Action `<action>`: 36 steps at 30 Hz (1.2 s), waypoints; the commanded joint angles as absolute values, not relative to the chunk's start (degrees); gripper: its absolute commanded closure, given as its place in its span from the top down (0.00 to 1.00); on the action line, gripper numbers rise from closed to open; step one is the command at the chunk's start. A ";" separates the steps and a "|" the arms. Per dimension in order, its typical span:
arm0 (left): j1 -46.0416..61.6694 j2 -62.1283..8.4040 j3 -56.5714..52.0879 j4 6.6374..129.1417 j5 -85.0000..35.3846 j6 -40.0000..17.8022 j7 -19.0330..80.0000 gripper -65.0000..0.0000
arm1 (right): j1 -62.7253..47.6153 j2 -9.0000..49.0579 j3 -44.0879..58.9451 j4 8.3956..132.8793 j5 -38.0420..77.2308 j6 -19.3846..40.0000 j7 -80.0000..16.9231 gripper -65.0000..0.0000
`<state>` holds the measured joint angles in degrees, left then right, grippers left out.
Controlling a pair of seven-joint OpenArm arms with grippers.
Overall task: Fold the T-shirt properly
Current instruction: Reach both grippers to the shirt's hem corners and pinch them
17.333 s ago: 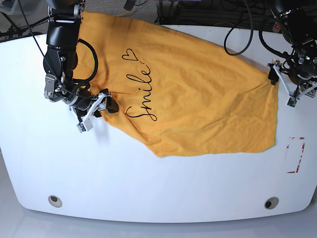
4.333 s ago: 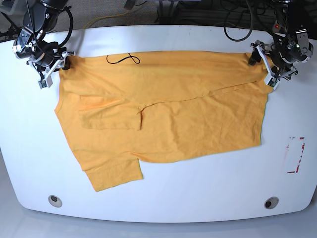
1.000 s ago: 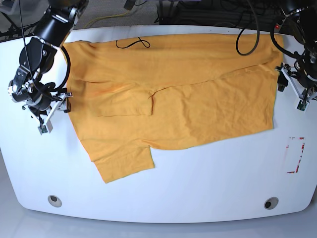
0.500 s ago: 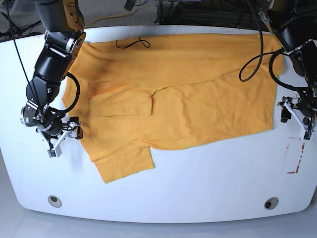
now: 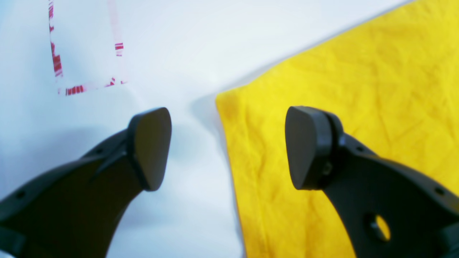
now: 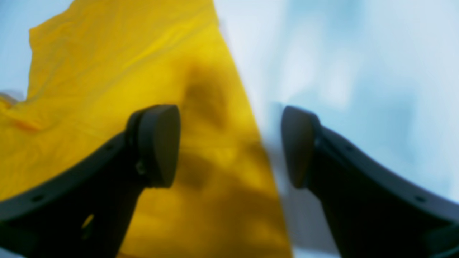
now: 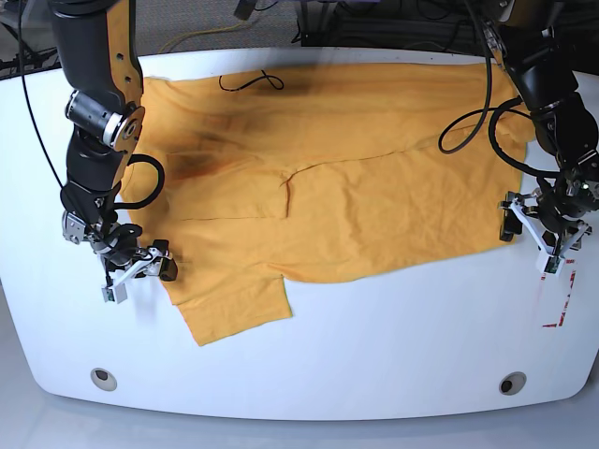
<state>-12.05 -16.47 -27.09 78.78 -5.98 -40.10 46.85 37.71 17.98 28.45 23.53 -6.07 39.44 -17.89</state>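
The orange-yellow T-shirt [image 7: 374,178] lies spread on the white table [image 7: 374,346], one short sleeve [image 7: 239,313] pointing toward the near edge. A bit of black lettering [image 7: 251,82] shows at its far hem. My left gripper [image 7: 529,245] stands open at the shirt's near right corner. In the left wrist view that gripper [image 5: 229,147] straddles the corner, one jaw over the T-shirt [image 5: 358,89], the other over bare table. My right gripper [image 7: 138,279] is open at the shirt's left edge above the sleeve. Blurred in the right wrist view, this gripper [image 6: 229,147] straddles the edge of the T-shirt [image 6: 107,71].
A red tape outline [image 7: 559,295] marks the table just right of my left gripper, also seen as a red tape outline [image 5: 53,61] in the left wrist view. Two round holes [image 7: 104,379] [image 7: 512,383] sit near the table's front edge. Cables hang behind the far edge.
Both arms have come down and inward to the shirt's sides, the right to the left edge by the sleeve, the left to the near right corner. The shirt lies as before.
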 commanded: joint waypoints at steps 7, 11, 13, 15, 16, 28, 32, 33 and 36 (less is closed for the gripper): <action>-13.23 -16.66 -27.47 78.73 -6.55 -40.00 45.76 0.71 | 40.75 14.73 28.44 23.60 -7.16 40.00 -17.54 0.65; -13.41 -16.75 -27.47 76.97 -6.55 -40.00 45.85 0.71 | 40.66 14.46 28.44 23.43 -6.99 40.00 -17.36 0.65; -13.58 -16.92 -27.38 75.65 -6.55 -40.00 45.85 0.71 | 40.66 14.29 28.44 23.43 -6.90 40.00 -17.36 0.62; -13.76 -17.98 -27.38 73.80 -6.55 -40.00 45.85 0.72 | 40.57 13.49 28.44 23.60 -6.99 40.00 -17.36 0.49; -13.76 -18.15 -27.30 72.84 -6.55 -40.00 45.85 0.74 | 40.57 13.41 28.44 23.60 -6.99 40.00 -17.36 0.43; -20.62 -18.33 -27.30 60.97 -6.99 -36.79 45.41 0.86 | 40.66 13.14 25.27 23.69 -6.99 40.00 -17.36 0.12; -23.16 -18.15 -27.30 56.66 -6.99 -36.44 45.14 0.86 | 40.66 12.97 23.60 23.69 -6.55 40.00 -17.36 0.12; -23.69 -18.07 -27.30 55.60 -6.99 -36.35 44.79 0.86 | 40.66 12.97 23.60 23.69 -6.55 40.00 -17.36 0.12; -25.80 -18.07 -27.30 51.65 -6.99 -36.35 43.21 0.86 | 40.66 12.97 23.60 23.69 -6.46 40.00 -17.36 0.12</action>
<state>-23.24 -17.10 -27.24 52.42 -6.02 -36.16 45.12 38.94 12.45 23.64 22.92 -6.98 39.59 -17.58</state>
